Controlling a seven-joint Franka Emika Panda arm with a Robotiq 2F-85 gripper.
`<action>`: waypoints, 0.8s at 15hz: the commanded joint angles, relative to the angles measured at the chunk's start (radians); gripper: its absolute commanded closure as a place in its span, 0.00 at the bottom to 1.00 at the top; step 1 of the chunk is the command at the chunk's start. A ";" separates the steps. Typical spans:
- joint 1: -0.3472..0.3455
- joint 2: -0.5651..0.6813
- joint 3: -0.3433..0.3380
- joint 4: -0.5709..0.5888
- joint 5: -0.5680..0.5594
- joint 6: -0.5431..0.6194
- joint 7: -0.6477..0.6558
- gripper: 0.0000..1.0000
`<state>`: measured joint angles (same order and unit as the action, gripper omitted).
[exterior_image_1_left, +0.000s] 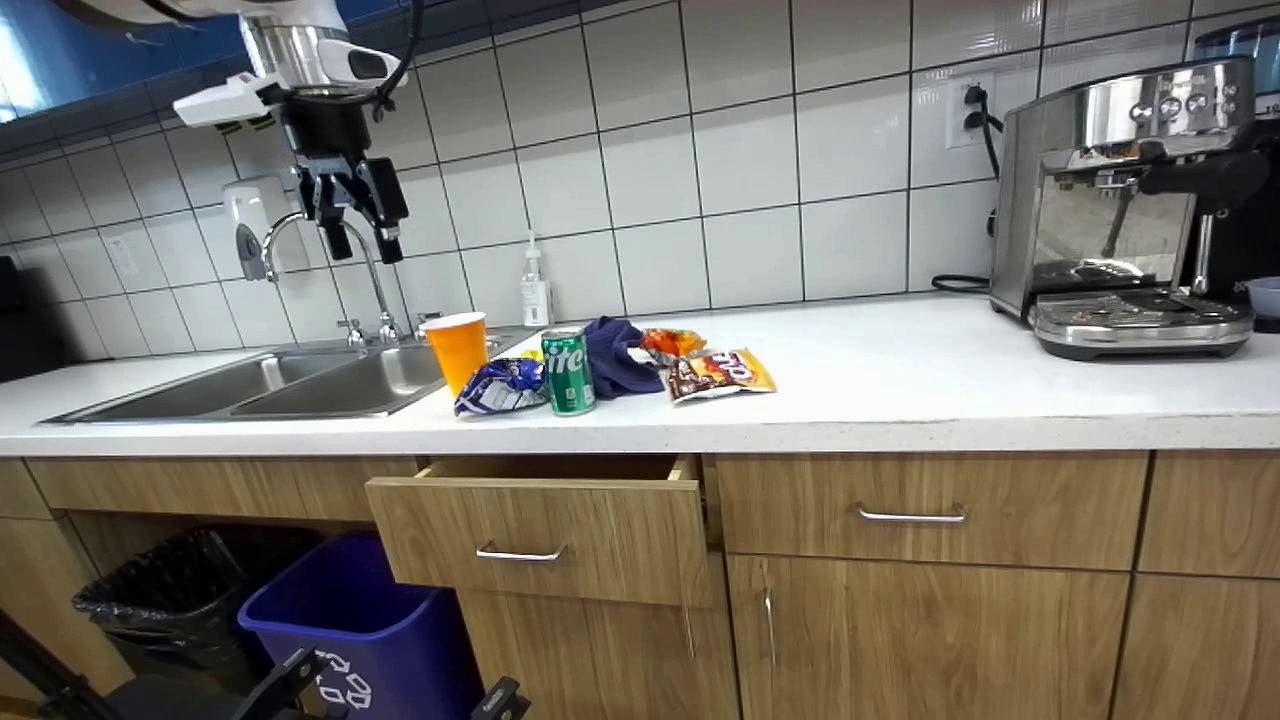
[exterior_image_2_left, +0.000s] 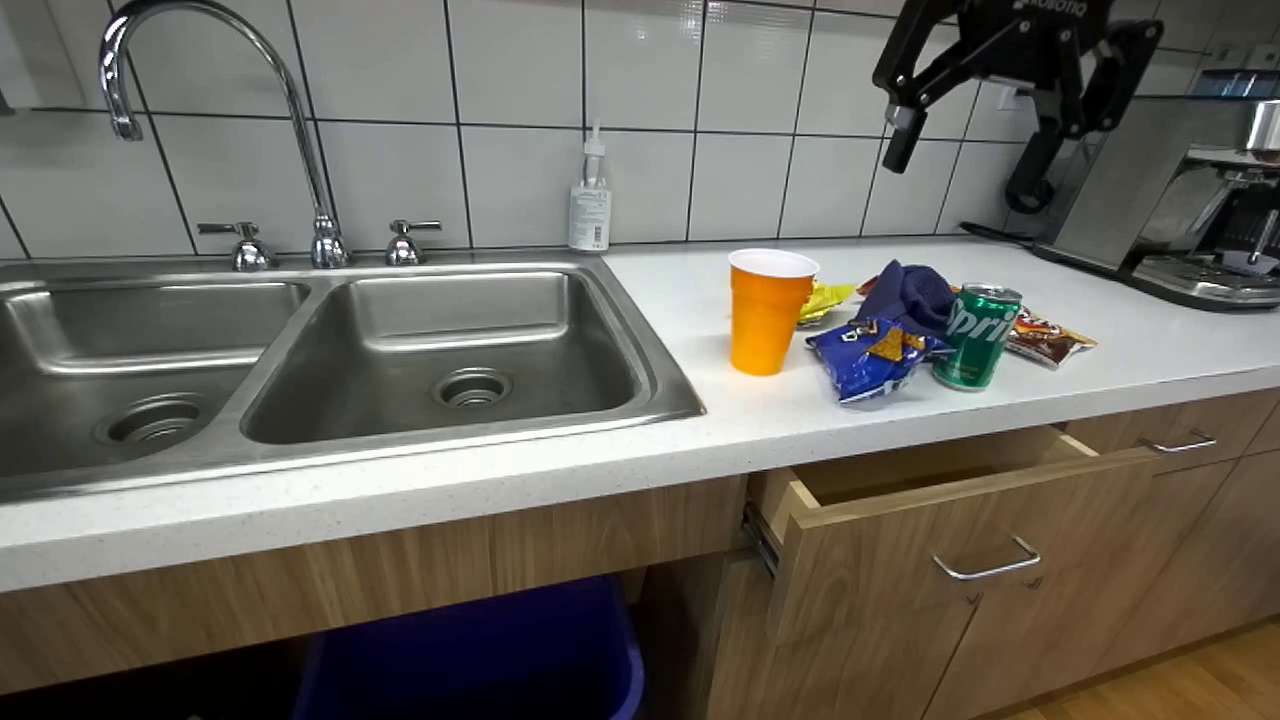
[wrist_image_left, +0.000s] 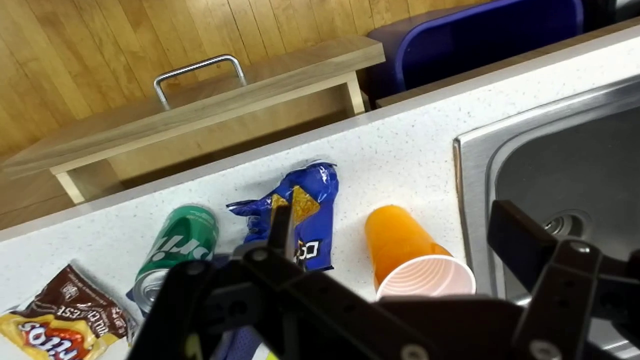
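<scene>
With the black two-finger gripper (exterior_image_2_left: 962, 185) held empty and spread wide, the orange, tapered, seemingly plastic cup (exterior_image_2_left: 765, 325), stood upright beside the silvery double-basin metal sink (exterior_image_2_left: 668, 395), is judged light and crushable, best gripped gently around its middle.

On our gripper (exterior_image_2_left: 962, 172), in exterior view, we read "ROBOTIQ". Below gripper, on green can (wrist_image_left: 182, 237): "Spri" in exterior view, "pri" in wrist view. Also below, on blue chip bag (wrist_image_left: 319, 215): "DO". Below, off to gripper's side, on brown-and-yellow snack bag (wrist_image_left: 65, 320): "ritos", smaller lettering too blurred for us. Lower than gripper, on pump bottle (exterior_image_2_left: 590, 215): label we cannot read. Well below gripper, on blue bin (exterior_image_1_left: 395, 650): white recycling arrows.
</scene>
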<state>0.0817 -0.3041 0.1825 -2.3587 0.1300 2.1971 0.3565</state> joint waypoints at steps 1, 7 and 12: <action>0.005 -0.007 -0.032 -0.045 -0.001 0.035 -0.085 0.00; -0.003 0.000 -0.075 -0.099 -0.026 0.021 -0.230 0.00; -0.028 0.018 -0.096 -0.140 -0.108 0.050 -0.244 0.00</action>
<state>0.0739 -0.2947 0.0920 -2.4767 0.0733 2.2167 0.1306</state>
